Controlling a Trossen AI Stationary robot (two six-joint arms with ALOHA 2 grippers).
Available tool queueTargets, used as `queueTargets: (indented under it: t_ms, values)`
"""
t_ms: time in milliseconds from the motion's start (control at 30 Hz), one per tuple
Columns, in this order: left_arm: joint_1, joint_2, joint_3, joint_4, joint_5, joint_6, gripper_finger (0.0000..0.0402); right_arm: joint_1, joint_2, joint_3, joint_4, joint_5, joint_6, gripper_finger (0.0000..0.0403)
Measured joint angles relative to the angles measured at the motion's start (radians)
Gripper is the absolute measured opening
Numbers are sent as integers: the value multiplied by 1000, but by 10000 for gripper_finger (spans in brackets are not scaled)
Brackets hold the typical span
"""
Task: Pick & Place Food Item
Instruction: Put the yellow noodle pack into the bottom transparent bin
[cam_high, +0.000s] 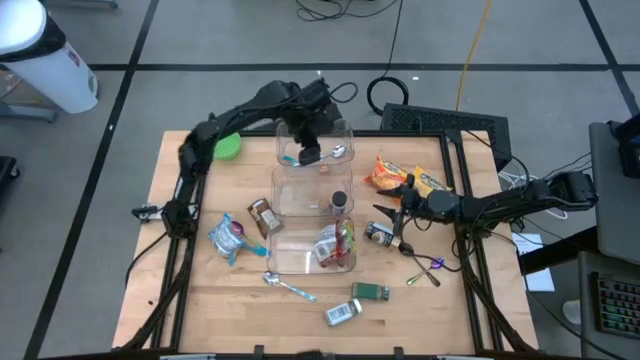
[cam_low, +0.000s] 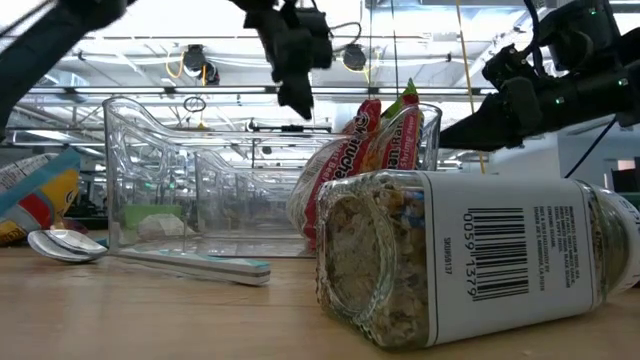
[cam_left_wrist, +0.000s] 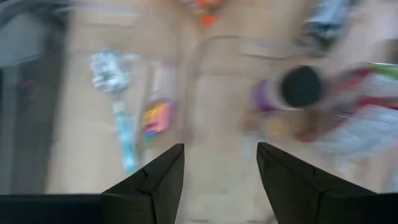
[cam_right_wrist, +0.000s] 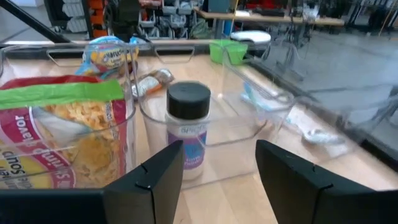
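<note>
Three clear bins stand in a row down the table's middle. The far bin (cam_high: 313, 145) holds a blue-handled spoon (cam_left_wrist: 121, 118). My left gripper (cam_high: 308, 152) hangs open above this bin, pointing steeply down, with nothing between its fingers (cam_left_wrist: 155, 180). The middle bin (cam_high: 300, 192) holds a black-capped bottle (cam_right_wrist: 188, 124), standing upright. The near bin (cam_high: 290, 250) holds snack bags (cam_right_wrist: 62, 137). My right gripper (cam_high: 400, 207) waits open and level, right of the middle bin.
Orange snack bags (cam_high: 385, 175) lie at the far right. A blue packet (cam_high: 228, 238) and a brown packet (cam_high: 262, 215) lie left of the bins. A green bowl (cam_high: 229, 146) stands at the far left. A jar (cam_low: 470, 260) on its side, a green tin (cam_high: 372, 291) and a spoon (cam_high: 285, 285) lie near the front edge.
</note>
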Motion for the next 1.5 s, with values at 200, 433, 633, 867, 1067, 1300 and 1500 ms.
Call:
queueTargets:
  t_ms: [200,433,633,867,1067,1300,1500]
  values:
    - [-56,-204,-228,118,61,7,189,11,0,0,-63,-2,46,192]
    - [-154,-575,-663,477,60,-91,172,35,0,0,-80,-2,68,192]
    - [-260,-896,-1094,876,-16,-297,170,36,0,0,-79,-2,90,192]
    - [-482,-1120,-1533,1336,-370,-478,170,35,0,0,-79,-3,129,192]
    - [-646,-1142,-1715,1630,-590,-523,170,35,0,0,-73,-3,173,192]
    - [-683,-1122,-1737,1791,-646,-476,170,35,0,0,-18,-11,166,192]
    - [-672,-1088,-1737,1881,-646,-487,170,35,0,0,-14,-89,137,192]
